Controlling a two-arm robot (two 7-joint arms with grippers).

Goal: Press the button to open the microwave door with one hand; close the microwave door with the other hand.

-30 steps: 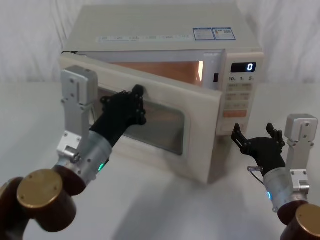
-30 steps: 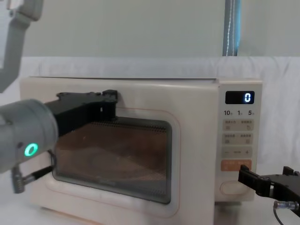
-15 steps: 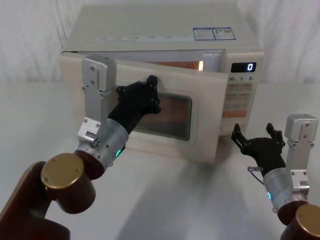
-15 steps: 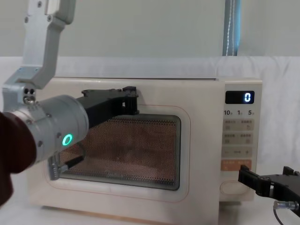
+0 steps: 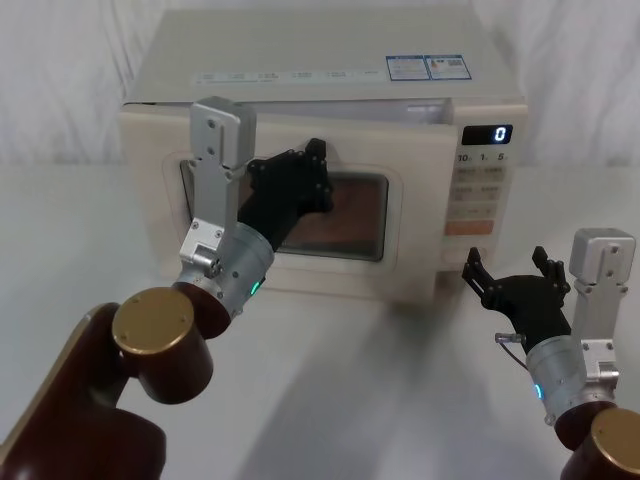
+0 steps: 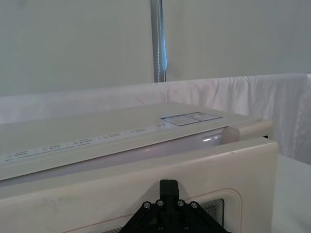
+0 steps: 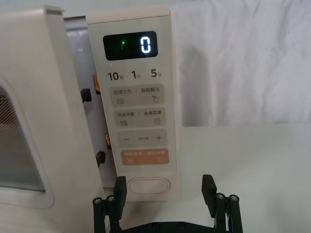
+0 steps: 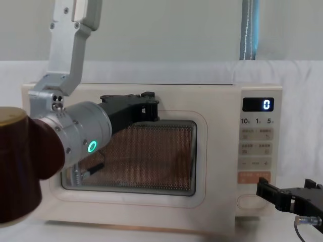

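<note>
Head view. The microwave door [image 5: 290, 215] lies almost flush with the oven body, a narrow gap left at its edge beside the control panel [image 5: 482, 190]. The left gripper [image 5: 305, 180] rests against the door's upper frame above the window; whether its fingers are spread cannot be told. The right gripper [image 5: 515, 283] waits in front of and below the control panel, fingers spread and holding nothing.

Left wrist view. The door's top edge sits just in front of the oven's top [image 6: 121, 133], and a thin lit seam between them indicates that the latch is not yet home.

Right wrist view. The button [image 7: 148, 185], the wide pill at the foot of the control panel, sits just beyond the spread fingers of the right gripper, untouched. The door's free edge stands slightly apart from the panel, latch slots visible between them.

Chest view. The left gripper bears on the door above the window; the door looks near closed.

Progress, as judged: the opening step appears complete; the closing push is nearly finished, with only the final seating of the door left.
</note>
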